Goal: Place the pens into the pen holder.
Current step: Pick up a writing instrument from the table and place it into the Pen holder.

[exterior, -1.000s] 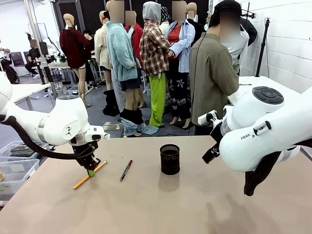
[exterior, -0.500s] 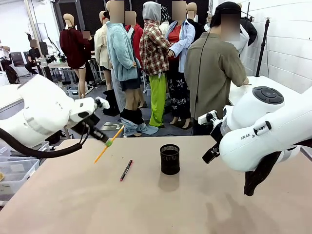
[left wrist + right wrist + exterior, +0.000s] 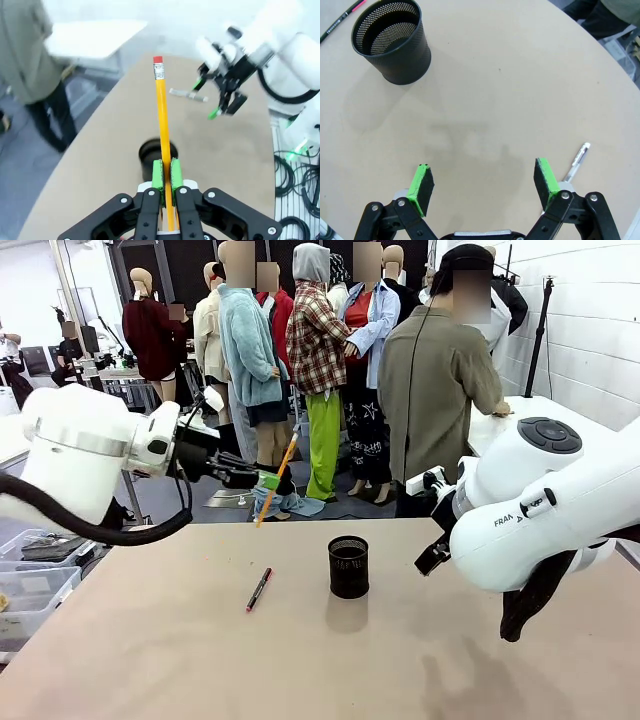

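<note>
My left gripper (image 3: 262, 480) hangs well above the table's far left part, shut on the yellow-orange pencil (image 3: 277, 480), which stands steeply tilted. In the left wrist view the pencil (image 3: 161, 110) rises between the green pads of that gripper (image 3: 165, 175), eraser end farthest away, with the black mesh pen holder (image 3: 146, 153) below and beyond. The pen holder (image 3: 348, 566) stands upright mid-table. A black pen with red ends (image 3: 259, 589) lies to its left. My right gripper (image 3: 482, 180) is open above bare table, near a pale grey-white pen (image 3: 576, 162); the pen holder (image 3: 392, 40) lies farther off.
A person in an olive shirt (image 3: 435, 390) stands at the table's far side, back turned. The bulky right arm (image 3: 540, 510) hangs over the table's right part. Plastic bins (image 3: 30, 590) sit on the floor at the left.
My left gripper has lifted the pencil off the table, carried it up and to the right, and swung it more upright. The right arm has not moved.
</note>
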You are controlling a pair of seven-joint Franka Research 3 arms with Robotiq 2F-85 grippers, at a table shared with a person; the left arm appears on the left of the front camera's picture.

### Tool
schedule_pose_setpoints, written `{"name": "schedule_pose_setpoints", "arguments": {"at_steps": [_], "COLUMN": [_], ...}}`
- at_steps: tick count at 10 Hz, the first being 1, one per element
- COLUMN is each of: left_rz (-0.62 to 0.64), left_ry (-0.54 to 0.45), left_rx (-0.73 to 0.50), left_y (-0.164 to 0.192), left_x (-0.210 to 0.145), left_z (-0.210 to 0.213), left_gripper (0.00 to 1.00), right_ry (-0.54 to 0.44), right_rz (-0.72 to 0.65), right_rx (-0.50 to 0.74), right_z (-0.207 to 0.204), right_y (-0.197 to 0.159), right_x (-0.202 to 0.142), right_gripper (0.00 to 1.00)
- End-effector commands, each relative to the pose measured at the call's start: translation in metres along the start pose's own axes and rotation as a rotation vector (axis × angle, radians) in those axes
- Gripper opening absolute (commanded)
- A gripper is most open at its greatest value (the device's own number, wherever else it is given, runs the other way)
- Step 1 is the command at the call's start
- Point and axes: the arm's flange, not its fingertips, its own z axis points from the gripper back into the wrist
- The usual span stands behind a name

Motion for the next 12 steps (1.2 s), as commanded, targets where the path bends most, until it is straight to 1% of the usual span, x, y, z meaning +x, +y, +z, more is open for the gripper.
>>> {"name": "schedule_pose_setpoints", "arguments": {"at_steps": [1,2,3,4,5,6,7,8,9,12], "left_rz": [-0.011,-0.017,0.018,-0.011,-0.011,-0.004,-0.016,-0.013,-0.042,-0.028], "left_ry": [-0.115,-0.156,-0.116,-0.116,-0.116,-0.126,-0.190,-0.232,-0.263,-0.215], "left_rx": [-0.086,-0.120,-0.166,-0.090,-0.090,-0.142,-0.249,-0.310,-0.319,-0.279], "left_y": [0.018,0.015,0.013,0.008,0.008,0.007,0.009,0.013,0.016,0.039], "left_x": [-0.003,0.008,0.017,0.006,0.006,0.011,0.009,0.006,0.003,-0.019], "left_z": [-0.044,-0.063,-0.083,-0.042,-0.042,-0.074,-0.087,-0.098,-0.110,-0.145], "left_gripper": [0.00,0.00,0.00,0.00,0.00,0.00,0.00,0.00,0.00,0.00], "right_ry": [0.000,0.000,0.000,0.000,0.000,0.000,0.000,0.000,0.000,0.000], "right_rz": [0.000,0.000,0.000,0.000,0.000,0.000,0.000,0.000,0.000,0.000], "right_rx": [0.001,0.001,0.001,0.001,0.001,0.001,0.001,0.001,0.001,0.001], "right_z": [0.000,0.000,0.000,0.000,0.000,0.000,0.000,0.000,0.000,0.000], "right_y": [0.000,0.000,0.000,0.000,0.000,0.000,0.000,0.000,0.000,0.000], "right_x": [0.000,0.000,0.000,0.000,0.000,0.000,0.000,0.000,0.000,0.000], "right_gripper": [1.00,1.00,1.00,1.00,1.00,1.00,1.00,1.00,1.00,1.00]}}
